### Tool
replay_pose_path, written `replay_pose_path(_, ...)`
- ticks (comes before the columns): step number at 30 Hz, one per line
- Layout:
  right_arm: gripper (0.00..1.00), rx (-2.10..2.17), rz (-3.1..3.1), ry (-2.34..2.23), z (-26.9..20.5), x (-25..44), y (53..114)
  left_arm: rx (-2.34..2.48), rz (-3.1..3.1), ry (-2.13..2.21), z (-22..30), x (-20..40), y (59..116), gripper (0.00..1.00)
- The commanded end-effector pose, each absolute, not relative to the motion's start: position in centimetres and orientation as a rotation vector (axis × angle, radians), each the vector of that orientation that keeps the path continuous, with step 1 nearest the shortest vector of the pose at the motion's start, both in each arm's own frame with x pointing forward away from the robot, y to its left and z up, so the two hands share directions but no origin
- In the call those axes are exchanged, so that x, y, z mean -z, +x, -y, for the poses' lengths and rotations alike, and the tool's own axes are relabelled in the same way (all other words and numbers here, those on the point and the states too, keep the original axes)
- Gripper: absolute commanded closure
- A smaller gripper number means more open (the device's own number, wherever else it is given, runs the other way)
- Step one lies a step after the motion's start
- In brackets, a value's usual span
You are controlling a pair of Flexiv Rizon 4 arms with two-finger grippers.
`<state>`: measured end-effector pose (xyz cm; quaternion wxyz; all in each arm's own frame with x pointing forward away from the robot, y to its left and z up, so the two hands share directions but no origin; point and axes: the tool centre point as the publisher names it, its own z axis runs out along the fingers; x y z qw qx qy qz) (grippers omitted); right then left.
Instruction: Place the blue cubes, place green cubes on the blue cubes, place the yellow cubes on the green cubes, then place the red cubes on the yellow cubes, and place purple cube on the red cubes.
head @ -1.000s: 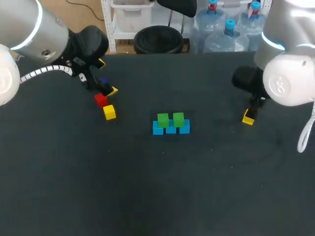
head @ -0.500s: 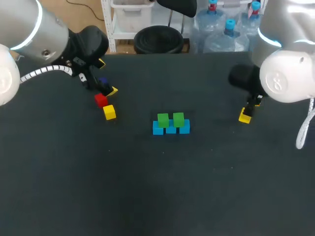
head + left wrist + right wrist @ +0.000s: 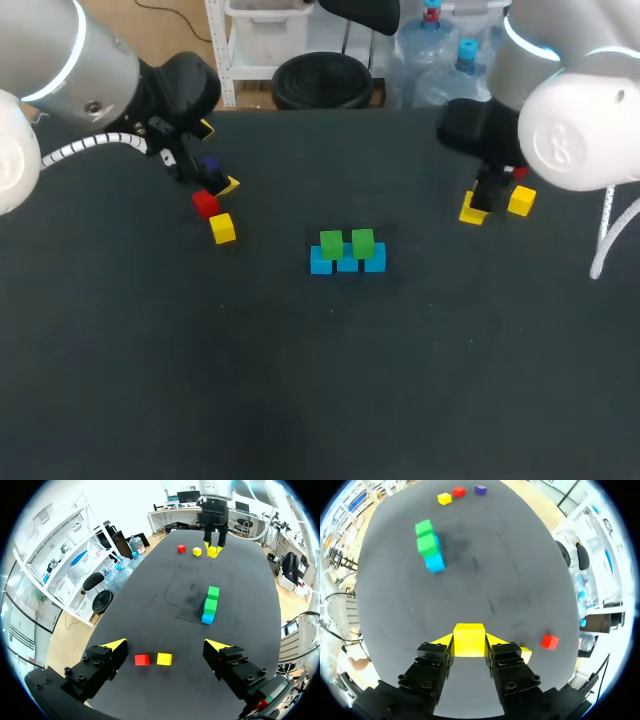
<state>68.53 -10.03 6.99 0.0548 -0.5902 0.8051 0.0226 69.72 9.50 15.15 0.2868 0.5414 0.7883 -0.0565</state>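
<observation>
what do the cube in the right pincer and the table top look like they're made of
Yellow cube in the right pincer: likely painted wood or hard plastic; flat, evenly coloured faces, crisp edges, little shine. Table top: seems a dark matte cloth or mat; no reflections, faint smudges. Looks alone cannot settle either.

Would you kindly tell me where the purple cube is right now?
The purple cube sits at the head view's left, by the left end effector, just beyond the red cube.
</observation>
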Motion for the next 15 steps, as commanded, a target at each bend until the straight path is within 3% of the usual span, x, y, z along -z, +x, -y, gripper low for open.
replay_pose_path(1,1.00,-0.060,-2.388,-1.839,8.4,-7.9,68.2,0.157,-2.103,1.451,-9.6,-15.1,69.9,0.00)
replay_pose_path(15,1.00,-0.061,-2.205,-2.095,2.2,-8.4,68.1,0.157,-2.103,1.451,-9.6,-15.1,69.9,0.00)
